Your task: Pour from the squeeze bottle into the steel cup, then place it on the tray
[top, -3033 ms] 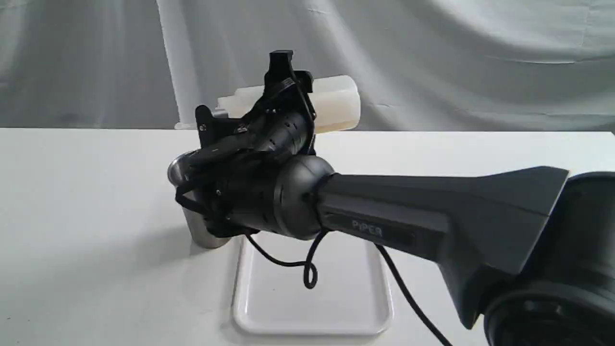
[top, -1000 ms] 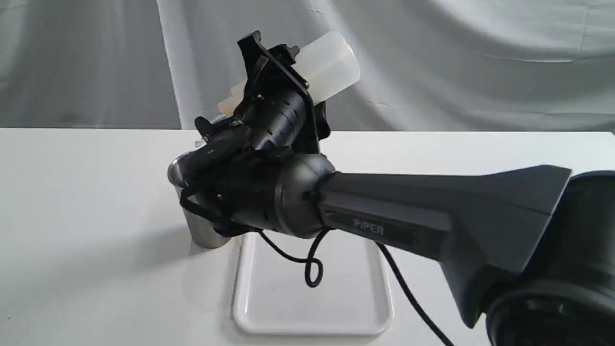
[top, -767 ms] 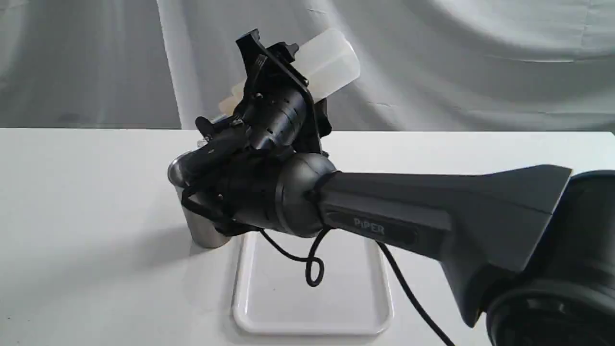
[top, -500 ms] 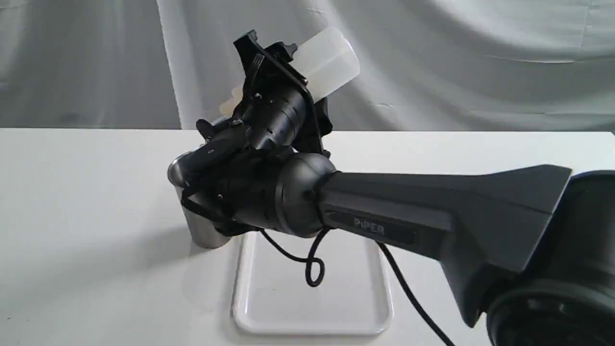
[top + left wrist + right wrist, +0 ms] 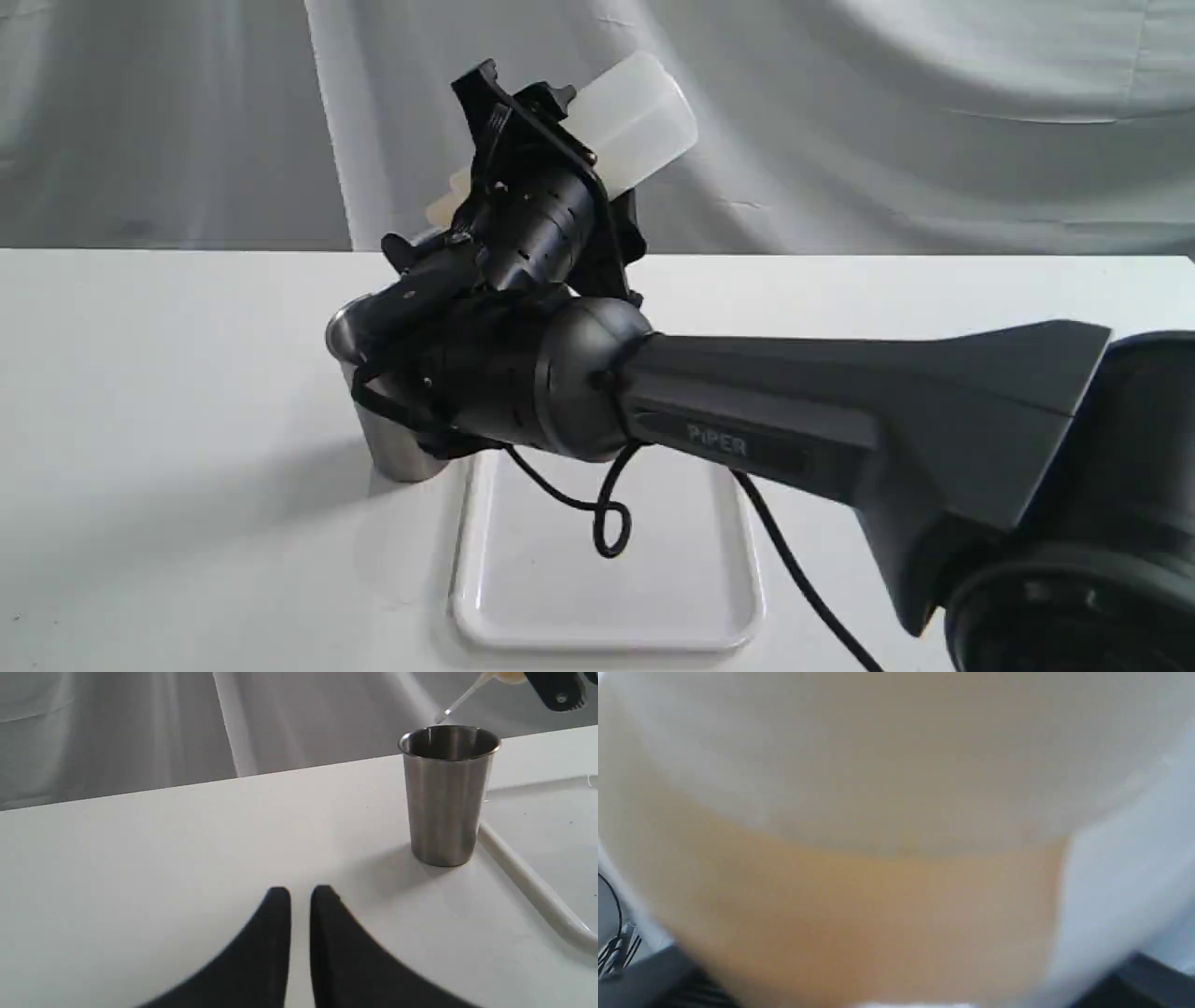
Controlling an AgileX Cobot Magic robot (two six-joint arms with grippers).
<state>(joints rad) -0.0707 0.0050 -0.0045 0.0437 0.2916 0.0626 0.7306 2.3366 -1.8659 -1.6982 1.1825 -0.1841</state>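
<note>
My right gripper [image 5: 540, 140] is shut on the squeeze bottle [image 5: 639, 117], which is tilted with its base up and its nozzle [image 5: 460, 701] pointing down over the steel cup [image 5: 446, 798]. The nozzle tip hangs just above the cup's rim; I make out no stream. Amber liquid in the bottle [image 5: 859, 905] fills the right wrist view. In the exterior view the cup [image 5: 387, 448] stands by the white tray's [image 5: 607, 597] far left corner, mostly hidden behind my right wrist. My left gripper [image 5: 301, 896] is shut and empty, low over the table short of the cup.
The right arm's long black link [image 5: 840, 411] stretches over the tray, with a cable loop [image 5: 607, 532] dangling above it. Grey cloth [image 5: 934, 121] hangs behind the white table [image 5: 140, 420].
The bottle went from lying level to tilted nozzle-down over the cup. During the last second it only tipped a touch further. The left gripper's earlier state is not shown.
</note>
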